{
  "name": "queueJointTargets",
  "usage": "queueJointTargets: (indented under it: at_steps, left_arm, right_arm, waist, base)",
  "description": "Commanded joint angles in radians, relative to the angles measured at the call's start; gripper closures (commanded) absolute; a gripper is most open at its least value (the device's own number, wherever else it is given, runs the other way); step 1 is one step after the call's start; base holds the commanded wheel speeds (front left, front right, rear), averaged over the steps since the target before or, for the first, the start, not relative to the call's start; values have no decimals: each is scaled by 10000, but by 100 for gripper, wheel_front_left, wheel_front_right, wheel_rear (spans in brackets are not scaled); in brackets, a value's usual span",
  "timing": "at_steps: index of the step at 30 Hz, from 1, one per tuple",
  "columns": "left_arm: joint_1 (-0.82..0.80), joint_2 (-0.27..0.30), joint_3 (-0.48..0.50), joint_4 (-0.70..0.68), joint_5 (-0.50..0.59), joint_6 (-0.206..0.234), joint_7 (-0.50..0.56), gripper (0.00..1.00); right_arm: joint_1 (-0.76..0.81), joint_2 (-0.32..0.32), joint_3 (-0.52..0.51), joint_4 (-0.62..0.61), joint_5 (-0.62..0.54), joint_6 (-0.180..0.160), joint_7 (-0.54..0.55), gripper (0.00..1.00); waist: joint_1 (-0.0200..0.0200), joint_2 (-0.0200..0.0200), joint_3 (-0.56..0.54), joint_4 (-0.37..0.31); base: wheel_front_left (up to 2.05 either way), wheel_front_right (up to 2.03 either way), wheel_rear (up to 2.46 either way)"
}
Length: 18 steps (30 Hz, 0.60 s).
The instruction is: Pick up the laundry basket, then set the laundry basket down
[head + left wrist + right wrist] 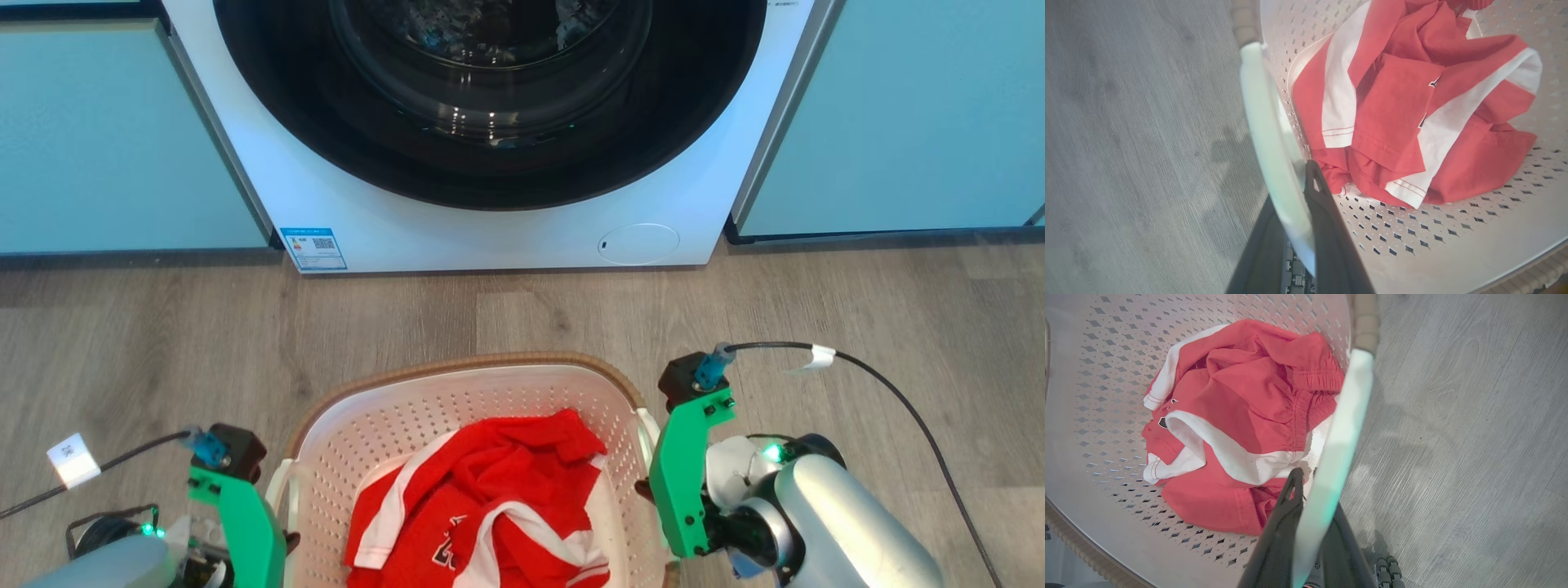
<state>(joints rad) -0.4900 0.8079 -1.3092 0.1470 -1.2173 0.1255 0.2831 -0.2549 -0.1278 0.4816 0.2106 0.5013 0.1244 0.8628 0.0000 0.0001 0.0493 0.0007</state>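
Cream-white perforated plastic laundry basket (384, 425) with the brown rim band sits low at the centre of the head view, on or just above the grey wood-look floor (163, 343); you can't tell which. It is in front of the white front-load washing machine (490, 237), well apart from it. A crumpled red-and-white garment (490, 498) lies inside.

Left gripper (1292, 188): dark fingers straddle the basket's white left handle (1261, 114), one finger inside the basket and one outside. They are closed in on the handle with no gap showing.

Right gripper (1318, 490): same on the white right handle (1347, 416). The inner finger is by the garment and the outer finger is over the floor, both pinched on the handle.

Step, as judged: both grasps made, the pick-up is done and the set-down is due.

Next move calls for you to keep both arms still. Keep the rim level so the garment doesn't slide and the thin handles don't twist out of the fingers. Keep the basket clear of the washer front. Then open the fingers only once it rests on the floor.
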Motion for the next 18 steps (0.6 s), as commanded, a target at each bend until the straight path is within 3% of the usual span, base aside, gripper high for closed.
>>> queueJointTargets:
  at_steps: [1,18]
  left_arm:
    - [-314,200,442,-265,62,-166,-119,100]
    - [-323,133,432,-166,179,-227,-160,100]
  right_arm:
    - [-253,128,97,-536,-133,63,37,100]
    - [-237,121,33,-596,-175,63,85,100]
  waist:
    - [0,-1,10,1]
    - [0,-1,61,6]
  base:
    - [0,0,0]
    - [0,0,0]
